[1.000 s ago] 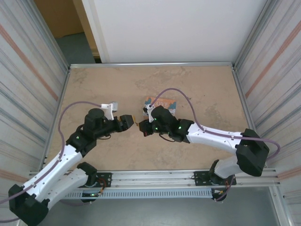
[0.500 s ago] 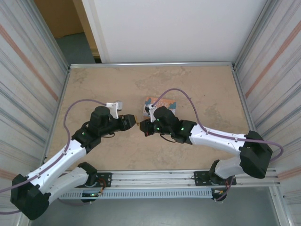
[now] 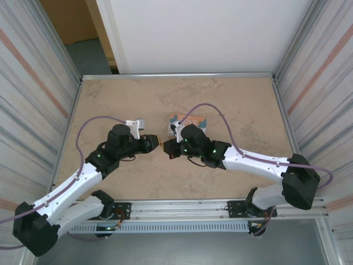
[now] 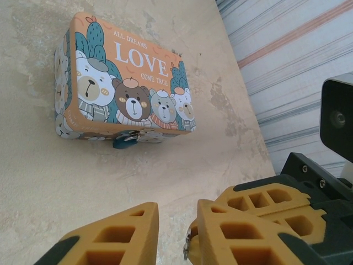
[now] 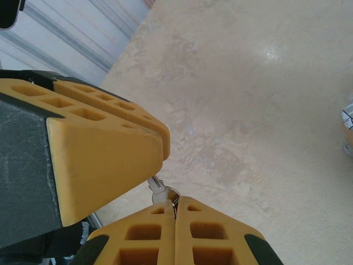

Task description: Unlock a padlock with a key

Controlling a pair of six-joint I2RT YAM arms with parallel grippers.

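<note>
Padlock [image 4: 126, 142] lies ahead of left end effector [image 4: 177, 216].

The beige mottled stone-look surface [image 4: 66, 187] is smooth with a faint sheen; the orange-and-teal printed box [image 4: 118, 83] looks like glossy painted tin; the tiny dark teal padlock [image 4: 124, 142] and small silvery key [image 5: 159, 189] are metal; the orange hollow-celled fingers [image 5: 105, 149] are matt, fine-grained plastic

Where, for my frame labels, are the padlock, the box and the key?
padlock [image 4: 126, 142], left wrist view, on its teal body at the box's lower front edge.
box [image 4: 140, 58], left wrist view, on the lid's LOVE lettering.
key [image 5: 158, 186], right wrist view, on its bare metal end.
</note>
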